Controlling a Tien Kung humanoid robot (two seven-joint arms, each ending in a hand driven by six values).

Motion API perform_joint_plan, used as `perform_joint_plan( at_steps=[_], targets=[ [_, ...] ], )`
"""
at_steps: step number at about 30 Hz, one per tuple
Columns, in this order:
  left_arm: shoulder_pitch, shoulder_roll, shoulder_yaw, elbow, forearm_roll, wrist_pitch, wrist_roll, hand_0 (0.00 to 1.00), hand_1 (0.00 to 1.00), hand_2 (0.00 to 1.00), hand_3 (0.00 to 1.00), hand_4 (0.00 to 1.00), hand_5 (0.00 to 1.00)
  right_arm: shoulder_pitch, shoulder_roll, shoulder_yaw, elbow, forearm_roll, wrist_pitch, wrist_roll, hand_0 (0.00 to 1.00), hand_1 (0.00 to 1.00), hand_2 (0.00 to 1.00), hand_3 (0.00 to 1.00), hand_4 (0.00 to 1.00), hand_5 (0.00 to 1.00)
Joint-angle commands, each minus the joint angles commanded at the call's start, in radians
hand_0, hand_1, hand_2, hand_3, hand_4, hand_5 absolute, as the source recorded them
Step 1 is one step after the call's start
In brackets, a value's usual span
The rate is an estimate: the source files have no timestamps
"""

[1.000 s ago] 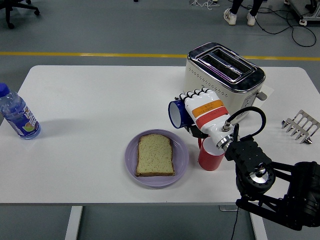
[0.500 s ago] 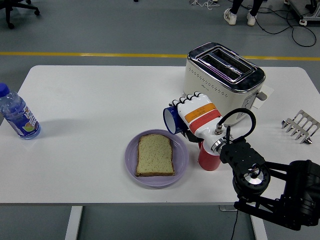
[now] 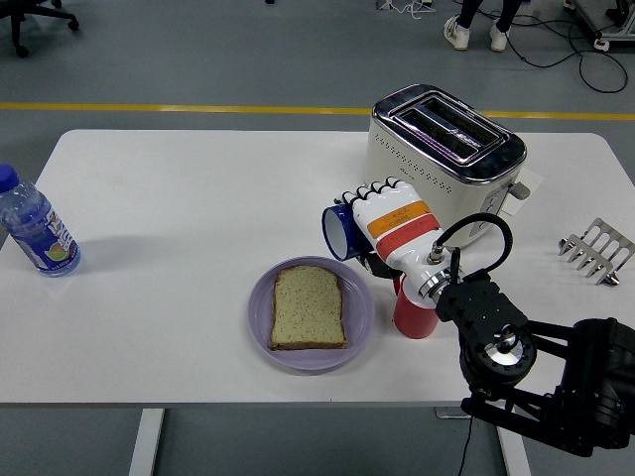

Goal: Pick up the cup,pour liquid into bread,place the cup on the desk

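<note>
My right hand [image 3: 382, 220], white with orange and red bands, is shut on a blue cup [image 3: 340, 231]. The cup is tipped on its side, its white-lined mouth facing left, held in the air just above the right rim of the purple plate [image 3: 261, 317]. A slice of bread [image 3: 308, 306] lies flat on that plate. No liquid is visible. A red cup [image 3: 416, 309] stands upright on the table right behind my wrist, partly hidden by it. My left arm is out of the picture.
A white and chrome toaster [image 3: 442, 149] stands behind the hand. A water bottle [image 3: 35, 227] lies at the table's left edge. A metal toast rack [image 3: 596, 250] sits at the far right. Beyond the table, a person's feet [image 3: 474, 36] rest on the floor.
My right hand carried the tipped blue cup a little to the left toward the plate, then held nearly still. Plate, bread and red cup stayed put.
</note>
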Motion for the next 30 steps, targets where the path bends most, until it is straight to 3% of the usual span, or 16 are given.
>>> perform_joint_plan(
  at_steps=[9,15,18,30],
  targets=[
    [0.001,0.000,-0.003,0.000,0.003,0.000,0.000,0.635,0.646,0.655,0.544,0.318,0.841,-0.054,-0.016,0.102,0.003,0.000,-0.176,0.010,0.542,0.397,0.518,0.541,0.593,0.002],
    [0.000,0.001,-0.005,0.000,0.006,0.000,0.000,0.635,0.645,0.656,0.544,0.318,0.840,-0.108,-0.038,0.202,0.035,0.103,-0.241,0.114,0.547,0.397,0.519,0.546,0.581,0.002],
    [-0.001,0.001,-0.008,0.000,0.008,0.000,0.000,0.635,0.645,0.656,0.544,0.319,0.842,-0.139,-0.049,0.245,0.059,0.214,-0.246,0.157,0.549,0.401,0.523,0.588,0.582,0.002],
    [0.001,0.001,-0.009,0.000,0.015,0.001,-0.001,0.635,0.645,0.656,0.544,0.318,0.842,-0.282,-0.084,0.447,0.137,0.721,-0.246,0.462,0.559,0.408,0.528,0.611,0.584,0.002]
  ],
)
